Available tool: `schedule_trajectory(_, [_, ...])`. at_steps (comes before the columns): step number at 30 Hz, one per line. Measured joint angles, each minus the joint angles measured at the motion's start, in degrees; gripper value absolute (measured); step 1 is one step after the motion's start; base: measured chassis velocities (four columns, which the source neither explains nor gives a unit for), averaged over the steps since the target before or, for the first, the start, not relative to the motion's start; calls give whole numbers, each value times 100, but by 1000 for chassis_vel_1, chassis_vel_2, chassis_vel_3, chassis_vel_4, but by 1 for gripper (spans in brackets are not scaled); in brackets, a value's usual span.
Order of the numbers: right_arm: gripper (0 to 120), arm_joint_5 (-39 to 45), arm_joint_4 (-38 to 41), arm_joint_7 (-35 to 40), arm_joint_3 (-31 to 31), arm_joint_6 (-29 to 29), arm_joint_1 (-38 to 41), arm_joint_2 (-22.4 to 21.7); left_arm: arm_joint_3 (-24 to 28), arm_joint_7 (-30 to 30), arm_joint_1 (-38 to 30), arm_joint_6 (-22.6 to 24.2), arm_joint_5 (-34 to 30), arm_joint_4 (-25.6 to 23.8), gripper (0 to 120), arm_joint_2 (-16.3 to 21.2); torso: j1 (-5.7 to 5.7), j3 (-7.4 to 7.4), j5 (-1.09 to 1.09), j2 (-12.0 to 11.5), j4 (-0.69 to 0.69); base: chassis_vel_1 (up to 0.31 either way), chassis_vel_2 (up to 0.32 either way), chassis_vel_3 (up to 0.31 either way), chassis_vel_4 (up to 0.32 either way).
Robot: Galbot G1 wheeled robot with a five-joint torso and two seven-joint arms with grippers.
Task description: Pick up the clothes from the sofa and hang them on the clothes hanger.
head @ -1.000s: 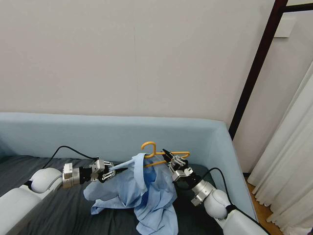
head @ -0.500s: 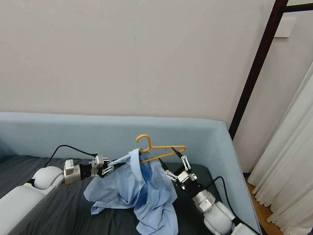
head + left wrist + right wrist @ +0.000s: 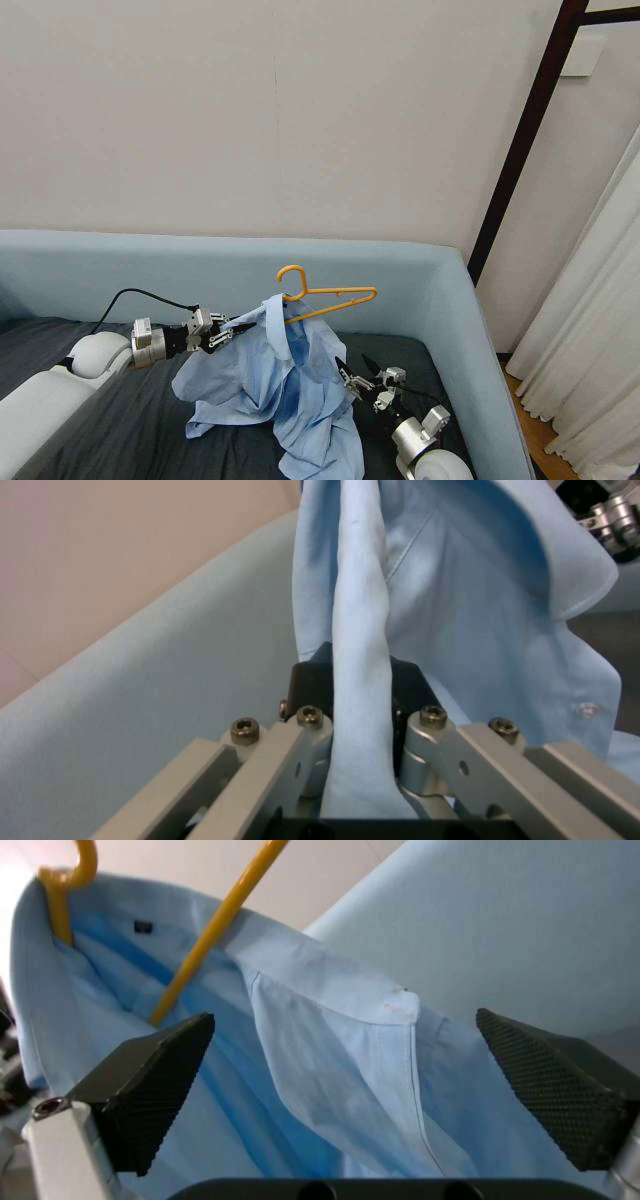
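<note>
A light blue shirt (image 3: 275, 390) hangs bunched over the dark sofa seat, its collar lifted. An orange hanger (image 3: 325, 300) sticks out of the collar, hook up, one end pointing right. My left gripper (image 3: 222, 333) is shut on a fold of the shirt at the collar's left side. In the left wrist view that gripper (image 3: 365, 742) pinches the shirt (image 3: 350, 660). My right gripper (image 3: 365, 376) is open, low beside the shirt's right edge and below the hanger, touching neither. The right wrist view shows that gripper (image 3: 350, 1087) spread wide before the shirt (image 3: 330, 1057) and the hanger (image 3: 215, 922).
The sofa has a pale blue backrest (image 3: 130, 275) and a dark grey seat (image 3: 110, 430). A dark wooden post (image 3: 520, 140) rises at the right, with a white curtain (image 3: 600, 340) beyond it. A black cable (image 3: 130, 298) loops over my left arm.
My right gripper let go of the hanger, opened and dropped down toward the seat. The left gripper lifted the collar a little, and the hanger rose with it.
</note>
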Motion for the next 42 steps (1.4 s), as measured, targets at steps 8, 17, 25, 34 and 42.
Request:
schedule_trajectory(8, [100, -812, -1182, -1059, 46, 228, 184, 411, -48, 0, -13, -7, -66, -40, 6, 38, 1, 1, 1, 0, 0, 0, 0, 0, 0])
schedule_trajectory(17, [100, -1594, -1277, -853, 34, 461, 77, 565, -110, -2, 104, -71, -92, -99, 6, 117, 0, 0, 0, 0, 0, 0, 0, 0, 0])
schedule_trajectory(25, [73, -2122, -1338, -396, 61, 614, 105, 678, -128, -37, 154, -86, -112, -163, 6, 142, 0, 0, 0, 0, 0, 0, 0, 0, 0])
schedule_trajectory(34, [41, -2343, -1236, -226, 89, 645, 51, 679, -131, -55, 161, -90, -113, -168, 6, 99, 0, 0, 0, 0, 0, 0, 0, 0, 0])
schedule_trajectory(42, [14, -1983, -992, -417, 132, 537, 19, 566, -125, -74, 134, -107, -93, -107, 6, 21, 0, 0, 0, 0, 0, 0, 0, 0, 0])
